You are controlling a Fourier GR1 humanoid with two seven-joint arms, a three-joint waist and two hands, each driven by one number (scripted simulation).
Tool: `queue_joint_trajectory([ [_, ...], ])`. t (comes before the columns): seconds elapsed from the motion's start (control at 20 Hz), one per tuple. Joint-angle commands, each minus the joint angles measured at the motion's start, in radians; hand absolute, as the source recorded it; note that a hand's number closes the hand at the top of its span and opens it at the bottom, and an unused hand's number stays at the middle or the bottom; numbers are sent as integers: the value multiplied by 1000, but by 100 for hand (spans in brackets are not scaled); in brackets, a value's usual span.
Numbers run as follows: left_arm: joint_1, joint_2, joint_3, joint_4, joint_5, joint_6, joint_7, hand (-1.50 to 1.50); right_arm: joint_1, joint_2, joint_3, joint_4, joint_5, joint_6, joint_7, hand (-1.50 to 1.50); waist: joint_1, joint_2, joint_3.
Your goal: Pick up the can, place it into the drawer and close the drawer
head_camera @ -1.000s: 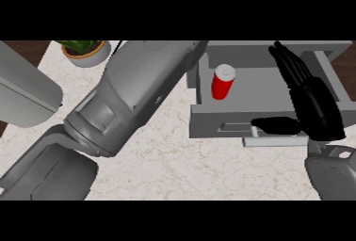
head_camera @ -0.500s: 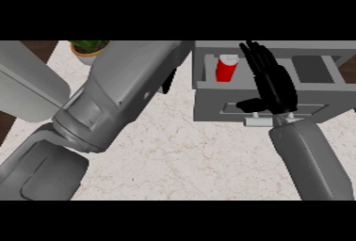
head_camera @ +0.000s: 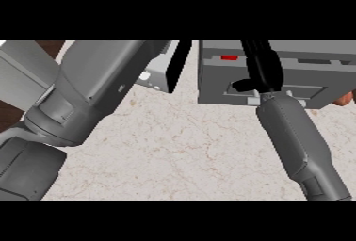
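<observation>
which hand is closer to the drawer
Right. The right hand lies over the drawer front; the left hand is out of view beyond the top edge.

The tabletop (head_camera: 188, 150) is a pale, marbled surface with fine brown veining. A grey drawer unit (head_camera: 278, 77) sits on it directly beneath the right hand (head_camera: 261, 70). A second grey object (head_camera: 156, 75) rests further to that hand's left, partly hidden.

A pale marbled counter (head_camera: 188, 155) fills the middle of the view. At 9 o'clock, dark brown floor (head_camera: 8, 115) shows beside it. A small brownish object (head_camera: 345, 99), cut by the edge, sits at 3 o'clock.
</observation>
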Motion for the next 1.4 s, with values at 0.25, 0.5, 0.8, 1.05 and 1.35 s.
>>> queue_joint_trajectory([
  [0.25, 96, 73, -16, -121, -23, -26, 51, -150, -239, 7, -70, 311, 54, -165, -2, -150, 32, 3, 0],
  [0.5, 155, 100, -27, -202, -28, -46, 82, -150, -340, -3, -98, 412, 62, -188, 15, -150, 47, 4, -1],
  [0.8, 207, 137, -45, -303, -32, -71, 129, -150, -364, -38, -147, 462, 10, -216, -86, -150, 70, 6, 1],
  [1.05, 259, 158, -37, -350, -30, -63, 132, -150, -459, 13, -195, 457, -53, -169, -102, -150, 68, 6, 1],
  [1.35, 300, 220, -37, -438, -32, -85, 166, -150, -442, 6, -249, 484, -103, -181, -196, -150, 63, 8, 2],
])
